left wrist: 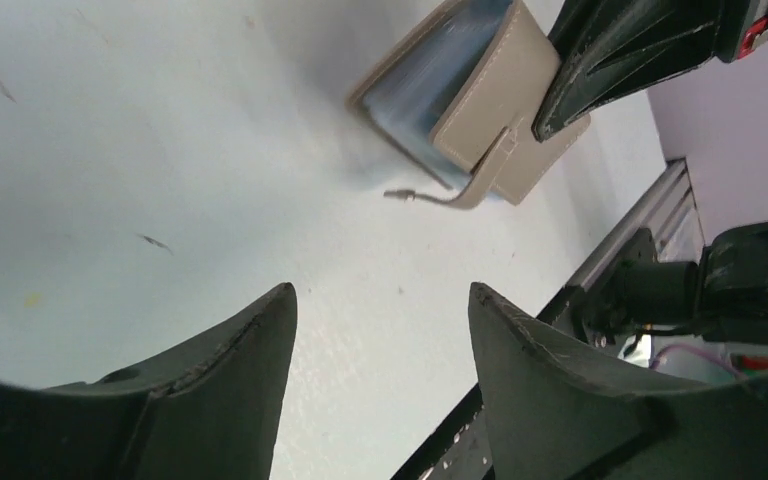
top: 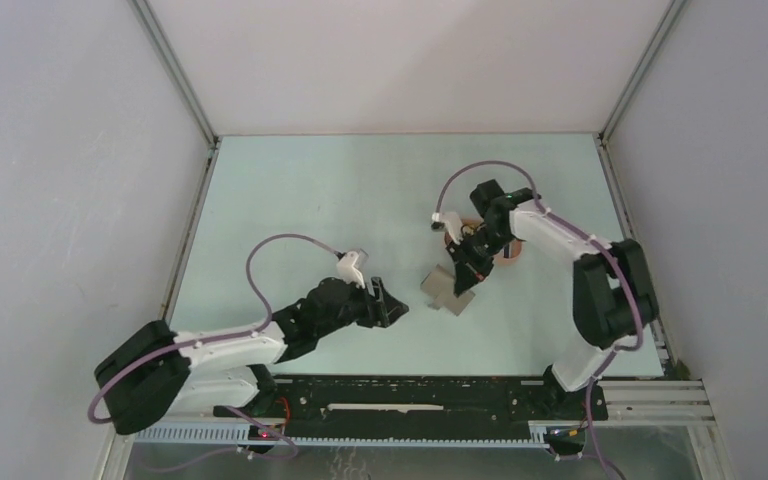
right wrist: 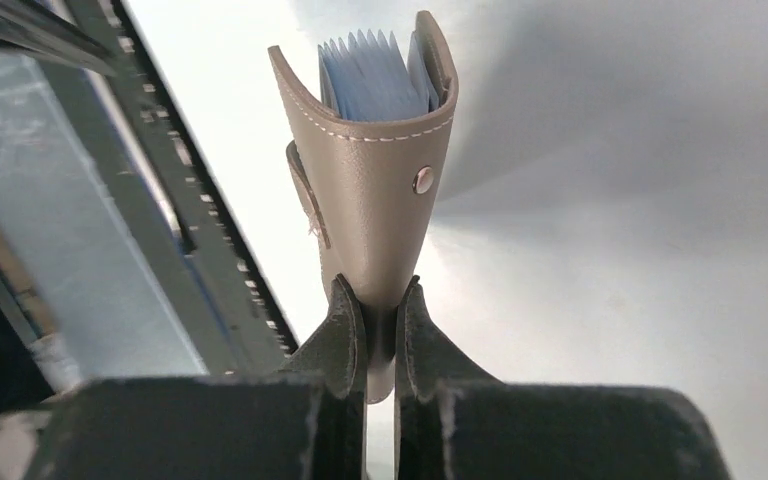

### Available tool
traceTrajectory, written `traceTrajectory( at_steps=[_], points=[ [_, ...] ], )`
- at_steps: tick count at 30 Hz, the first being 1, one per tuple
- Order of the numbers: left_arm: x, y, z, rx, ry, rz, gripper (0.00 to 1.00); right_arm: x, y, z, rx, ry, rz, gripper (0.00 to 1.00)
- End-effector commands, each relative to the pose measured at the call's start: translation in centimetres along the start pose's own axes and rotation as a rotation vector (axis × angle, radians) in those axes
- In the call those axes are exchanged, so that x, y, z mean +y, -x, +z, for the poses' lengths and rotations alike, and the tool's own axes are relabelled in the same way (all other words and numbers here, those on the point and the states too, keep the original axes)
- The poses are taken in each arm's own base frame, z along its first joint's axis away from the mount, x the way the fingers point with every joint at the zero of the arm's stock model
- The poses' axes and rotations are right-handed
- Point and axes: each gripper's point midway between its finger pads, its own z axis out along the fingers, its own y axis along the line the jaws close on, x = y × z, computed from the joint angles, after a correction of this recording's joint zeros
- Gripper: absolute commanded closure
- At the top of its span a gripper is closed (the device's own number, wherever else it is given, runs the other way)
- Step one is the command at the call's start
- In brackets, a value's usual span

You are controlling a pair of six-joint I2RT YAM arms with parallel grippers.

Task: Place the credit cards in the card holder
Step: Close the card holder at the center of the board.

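Observation:
The card holder (top: 444, 291) is a grey-beige folding case with a snap stud and a loose strap. My right gripper (top: 467, 281) is shut on its folded edge and holds it partly open above the table. The right wrist view shows the case (right wrist: 375, 200) standing out from between the jaws (right wrist: 380, 292), with pale blue leaves (right wrist: 370, 75) fanned inside. I cannot tell whether any of them is a card. My left gripper (top: 397, 310) is open and empty, just left of the case. In its view (left wrist: 380, 292) the case (left wrist: 480, 110) lies ahead. No credit card shows clearly.
A peach-coloured tray (top: 509, 257) lies mostly hidden behind my right arm. A black and metal rail (top: 410, 395) runs along the near table edge. Pale walls close in the table on the left, back and right.

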Motion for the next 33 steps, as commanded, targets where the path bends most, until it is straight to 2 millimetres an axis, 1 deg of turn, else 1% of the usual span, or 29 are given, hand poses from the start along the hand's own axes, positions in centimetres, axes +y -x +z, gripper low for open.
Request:
traceTrajectory(
  at_steps=[1, 4, 6, 7, 10, 11, 15, 18, 19, 23, 25, 29, 31, 33],
  points=[
    [2.6, 1.3, -2.1, -0.078, 0.118, 0.06, 0.3, -2.3, 1.3, -4.7, -0.041, -0.309, -0.122, 1.0],
    [3.0, 1.9, -3.1, -0.111, 0.132, 0.069, 0.3, -3.3, 1.7, -7.5, -0.039, -0.499, -0.181, 1.0],
    [3.3, 2.0, -3.4, -0.126, 0.137, 0.067, 0.3, -3.7, 1.6, -8.7, -0.01, -0.636, -0.234, 1.0],
    [3.3, 2.1, -3.6, -0.13, 0.136, 0.064, 0.29, -4.0, 1.5, -8.8, 0.007, -0.698, -0.261, 1.0],
    [3.3, 2.1, -3.7, -0.14, 0.126, 0.053, 0.3, -5.4, 0.5, -7.5, 0.079, -0.878, -0.328, 0.98],
    [3.3, 2.1, -3.7, -0.142, 0.124, 0.049, 0.3, -5.6, 0.4, -6.9, 0.097, -0.925, -0.359, 0.98],
    [3.2, 2.0, -3.7, -0.142, 0.118, 0.036, 0.3, -6.4, -0.3, -5.3, 0.126, -1.018, -0.427, 0.97],
    [3.2, 1.9, -3.7, -0.14, 0.116, 0.037, 0.31, -5.7, -0.9, -3.6, 0.161, -0.995, -0.48, 0.95],
    [3.2, 1.9, -3.7, -0.139, 0.117, 0.037, 0.31, -5.3, -1.2, -2.9, 0.174, -0.973, -0.502, 0.92],
    [3.0, 1.9, -3.5, -0.137, 0.11, 0.039, 0.31, -3.0, -3.3, 0.3, 0.218, -0.764, -0.521, 0.72],
    [3.0, 1.8, -3.5, -0.135, 0.105, 0.037, 0.31, -2.2, -4.4, 1.4, 0.24, -0.676, -0.509, 0.63],
    [2.8, 1.8, -3.3, -0.133, 0.093, 0.038, 0.31, -0.6, -5.5, 2.7, 0.25, -0.548, -0.508, 0.47],
    [2.6, 1.8, -3.1, -0.132, 0.087, 0.042, 0.31, 0.5, -5.8, 3.1, 0.242, -0.482, -0.506, 0.41],
    [2.4, 1.9, -3.0, -0.13, 0.078, 0.047, 0.31, 1.6, -5.9, 3.4, 0.232, -0.414, -0.507, 0.38]
  ],
)
